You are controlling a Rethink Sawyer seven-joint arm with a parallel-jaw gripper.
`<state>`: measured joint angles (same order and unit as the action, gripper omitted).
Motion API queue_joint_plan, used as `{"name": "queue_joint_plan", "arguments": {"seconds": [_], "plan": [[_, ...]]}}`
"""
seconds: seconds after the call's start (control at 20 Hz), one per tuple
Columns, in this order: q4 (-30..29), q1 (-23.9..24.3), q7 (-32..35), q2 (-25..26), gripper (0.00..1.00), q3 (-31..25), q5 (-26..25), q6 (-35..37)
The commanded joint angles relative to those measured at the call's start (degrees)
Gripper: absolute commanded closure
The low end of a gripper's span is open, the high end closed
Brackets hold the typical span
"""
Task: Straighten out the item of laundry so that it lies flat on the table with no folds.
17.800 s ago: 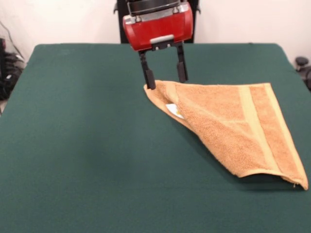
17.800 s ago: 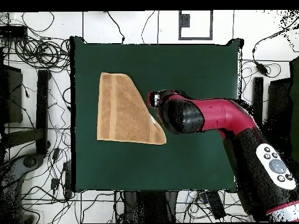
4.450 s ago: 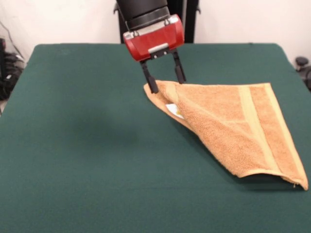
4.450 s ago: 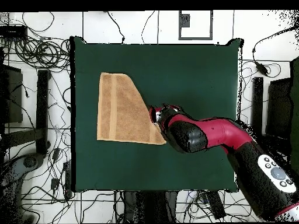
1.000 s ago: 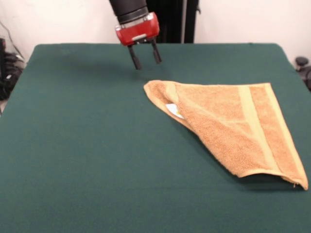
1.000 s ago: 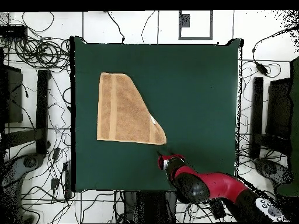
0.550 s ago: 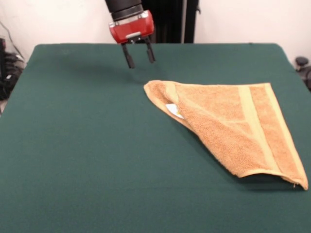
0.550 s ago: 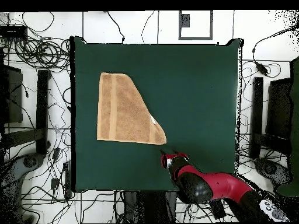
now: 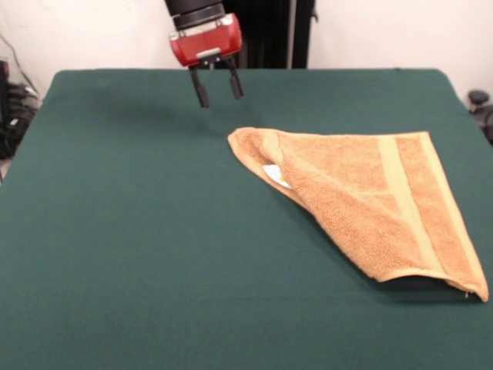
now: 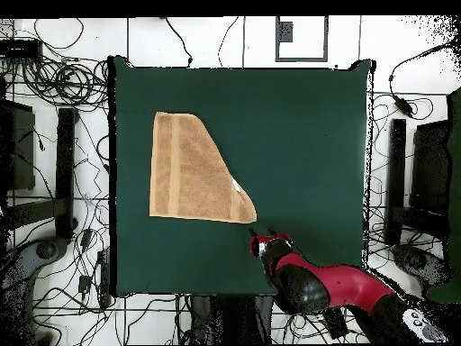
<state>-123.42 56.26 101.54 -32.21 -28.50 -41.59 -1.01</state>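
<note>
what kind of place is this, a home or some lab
Most likely a robotics lab: a red robot arm's gripper hangs over a green cloth table holding one towel, with cables strewn on the tiled floor around it.

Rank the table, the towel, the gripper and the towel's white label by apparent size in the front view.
1. table
2. towel
3. gripper, farther from the camera, so its place is by appearance only
4. white label
</note>
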Motion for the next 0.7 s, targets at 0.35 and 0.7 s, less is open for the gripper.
{"name": "queue_joint_plan", "arguments": {"seconds": [0.35, 0.7], "plan": [[-3.8, -5.6, 7.1, -16.9, 0.0, -9.8, 17.6, 13.7], [-6.8, -5.8, -0.1, -34.7, 0.0, -13.9, 27.9, 23.2]]}}
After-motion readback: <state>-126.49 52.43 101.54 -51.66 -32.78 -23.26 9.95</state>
